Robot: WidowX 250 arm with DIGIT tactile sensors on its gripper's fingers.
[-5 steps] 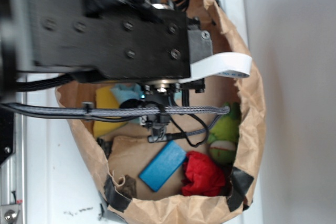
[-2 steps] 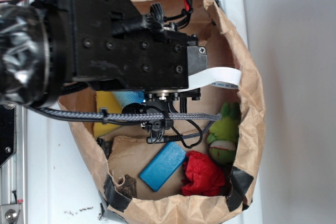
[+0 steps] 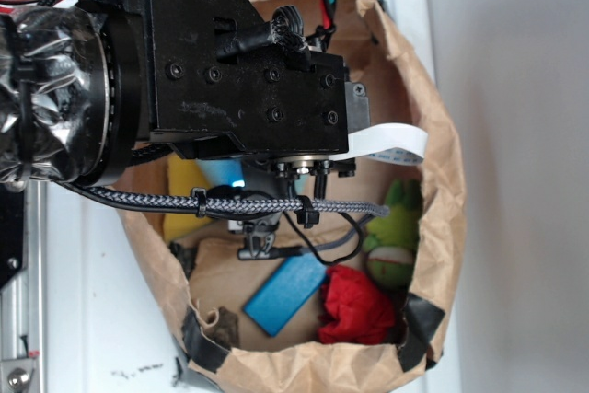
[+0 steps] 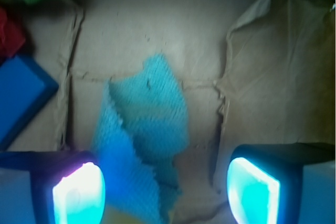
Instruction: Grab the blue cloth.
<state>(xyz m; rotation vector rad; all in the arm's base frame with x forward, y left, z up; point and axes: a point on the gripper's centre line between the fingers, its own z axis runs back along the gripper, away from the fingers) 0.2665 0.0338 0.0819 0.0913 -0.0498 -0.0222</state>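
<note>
Tool [image 4: 165,192] spread wide above the blue cloth [image 4: 144,129] (left pad overlapping it); best lowered straight, pinching the raised fold.

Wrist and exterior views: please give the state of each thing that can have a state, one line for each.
gripper: open, fingers apart, nothing held.
blue cloth: crumpled flat on the bag floor, between the fingers, not grasped.
blue block: lying flat, tilted diagonally.
red cloth: bunched up beside the block.
green plush toy: resting against the bag wall.
yellow sponge: mostly hidden under the arm.
paper bag: open, rim rolled down.
</note>
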